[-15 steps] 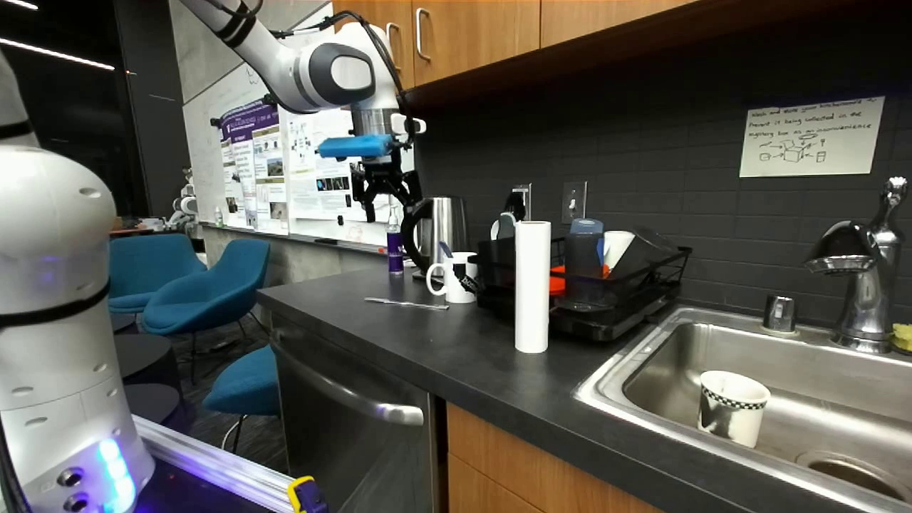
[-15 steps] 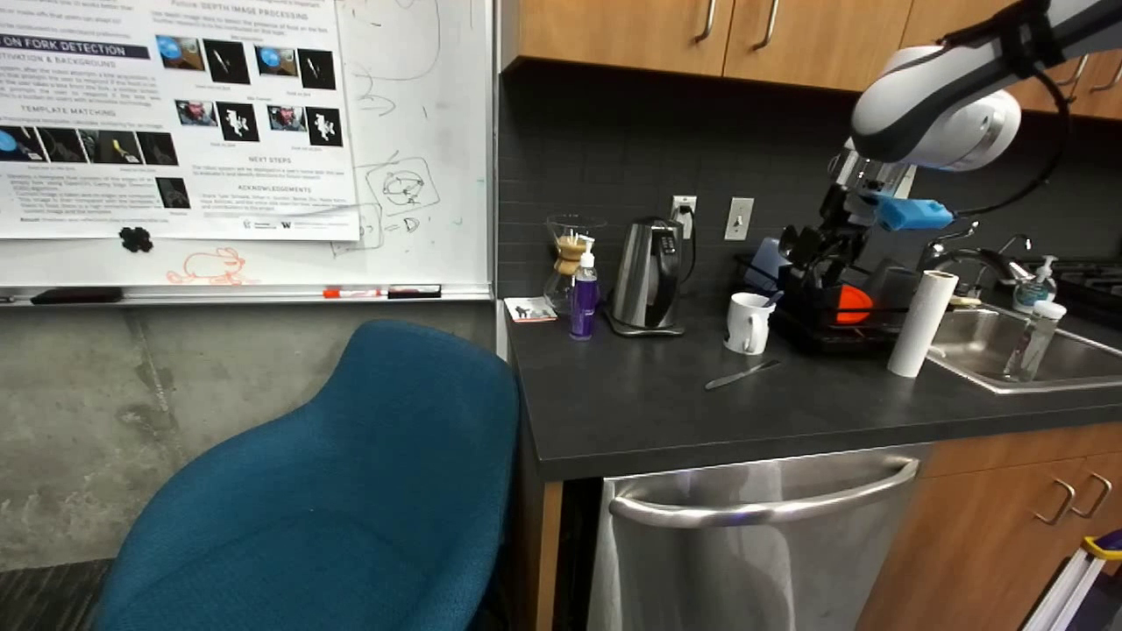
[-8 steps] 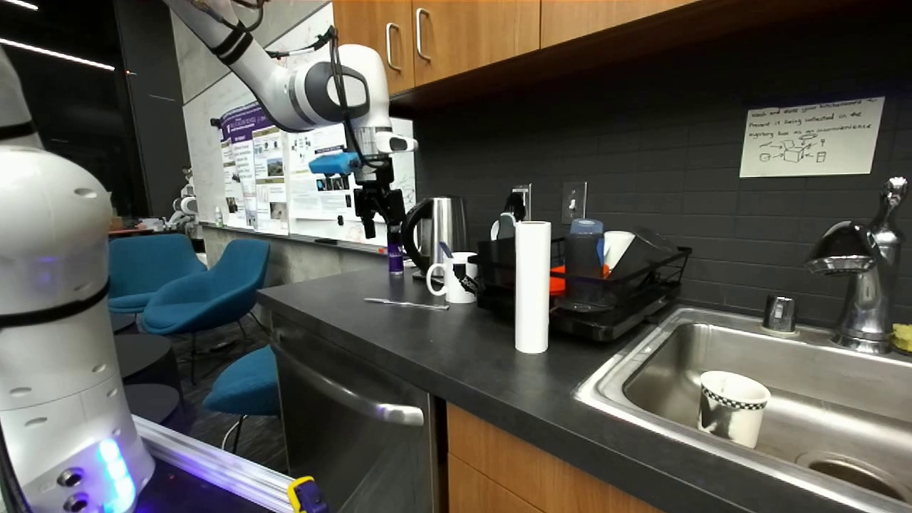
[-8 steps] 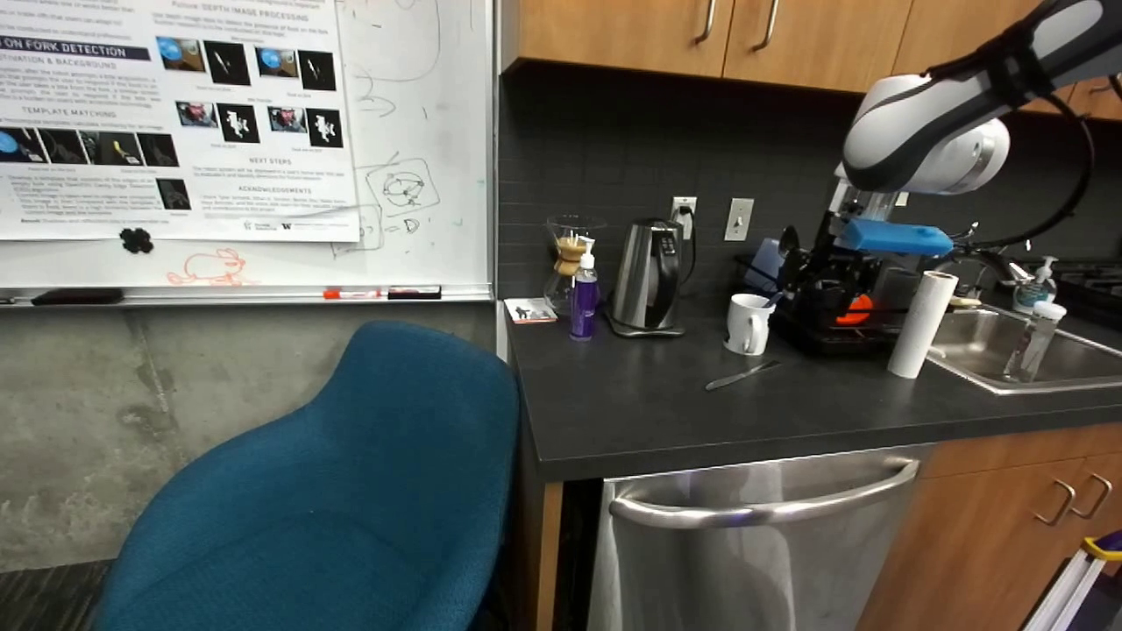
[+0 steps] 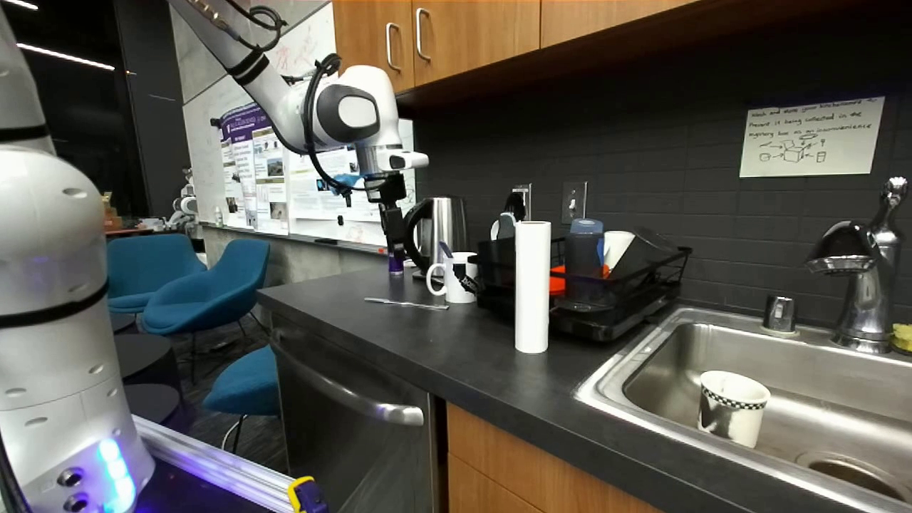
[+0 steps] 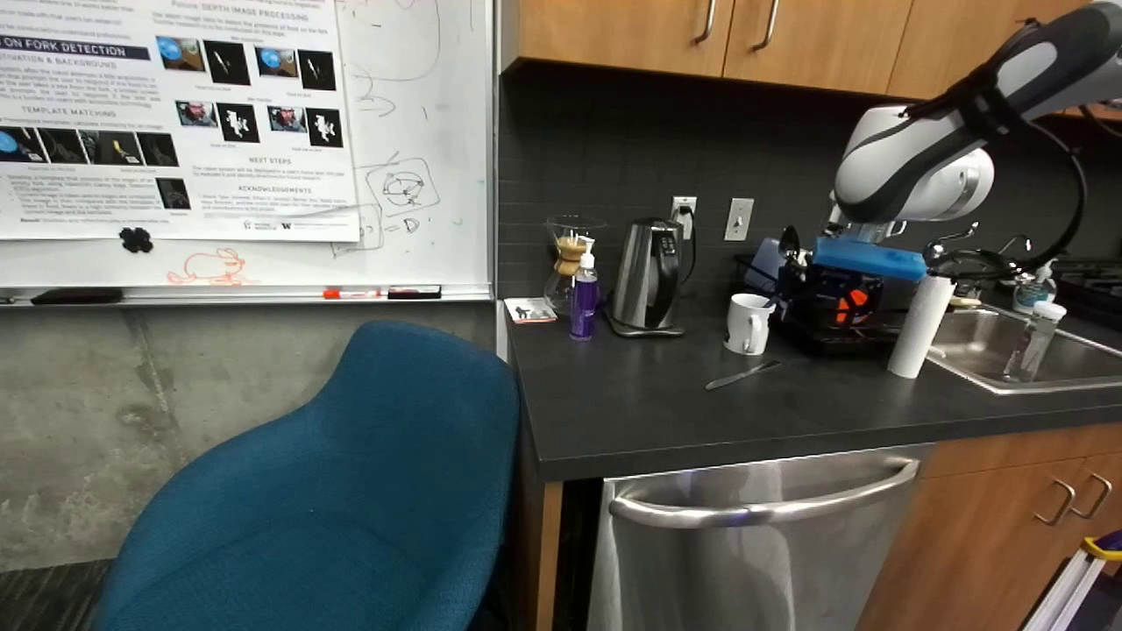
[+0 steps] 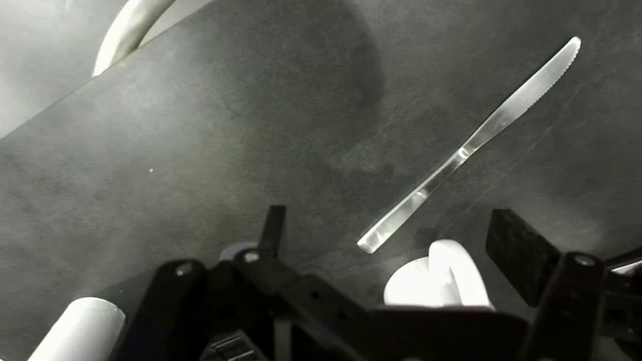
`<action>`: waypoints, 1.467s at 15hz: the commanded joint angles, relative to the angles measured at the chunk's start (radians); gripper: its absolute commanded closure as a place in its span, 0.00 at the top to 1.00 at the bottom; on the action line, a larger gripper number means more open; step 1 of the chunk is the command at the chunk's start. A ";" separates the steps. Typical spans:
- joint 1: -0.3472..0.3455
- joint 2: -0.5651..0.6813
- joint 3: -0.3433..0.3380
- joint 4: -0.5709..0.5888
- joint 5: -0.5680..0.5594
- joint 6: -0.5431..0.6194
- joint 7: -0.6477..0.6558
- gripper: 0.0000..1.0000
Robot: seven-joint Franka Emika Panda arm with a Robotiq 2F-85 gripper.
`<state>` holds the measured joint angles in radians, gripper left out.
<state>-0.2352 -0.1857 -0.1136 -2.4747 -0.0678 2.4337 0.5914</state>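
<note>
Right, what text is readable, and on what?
Poster:
"ON FORK DETECTION"
"TIVATION & BACKGROUND"
"TEMPLATE MATCHING"
"DEPTH IMAGE PROCESSING"
"NEXT STEPS"
"ACKNOWLEDGEMENTS"
Whiteboard: "= D"
Wall note: "being collected in the mystery box as an inconvenience"
Too blurred: other poster and note text, print on mug.

Blue chair (image 6: pixel 342 499) — black tiled wall (image 5: pixel 662 171)

Black jointed gripper (image 7: pixel 388 220), slender silver metal knife (image 7: pixel 467 150), flat mottled dark-grey counter (image 7: pixel 225 150); the white cylindrical ceramic mug (image 5: pixel 454 286) shows a black patch — perhaps print, hard to tell — and the off-white tapered cup (image 5: pixel 732 415) a black-and-white checkered band
</note>
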 commanded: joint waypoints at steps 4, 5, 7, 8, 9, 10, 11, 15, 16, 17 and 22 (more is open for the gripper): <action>-0.023 0.047 0.010 0.008 -0.056 0.055 0.244 1.00; -0.020 0.050 0.010 0.005 -0.055 0.060 0.273 1.00; -0.013 0.061 0.012 0.001 -0.057 0.077 0.324 1.00; -0.012 0.074 0.014 0.003 -0.065 0.095 0.351 1.00; -0.011 0.087 0.014 0.009 -0.070 0.106 0.377 1.00; -0.011 0.102 0.014 0.016 -0.082 0.119 0.409 1.00; -0.012 0.118 0.013 0.022 -0.106 0.135 0.446 1.00; -0.004 0.175 -0.006 0.058 -0.157 0.150 0.549 1.00; 0.000 0.186 -0.011 0.069 -0.166 0.149 0.566 1.00; 0.003 0.198 -0.017 0.080 -0.175 0.149 0.583 1.00; 0.016 0.270 -0.050 0.139 -0.183 0.151 0.625 1.00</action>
<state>-0.2436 0.0319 -0.1344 -2.3810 -0.2311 2.5779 1.1712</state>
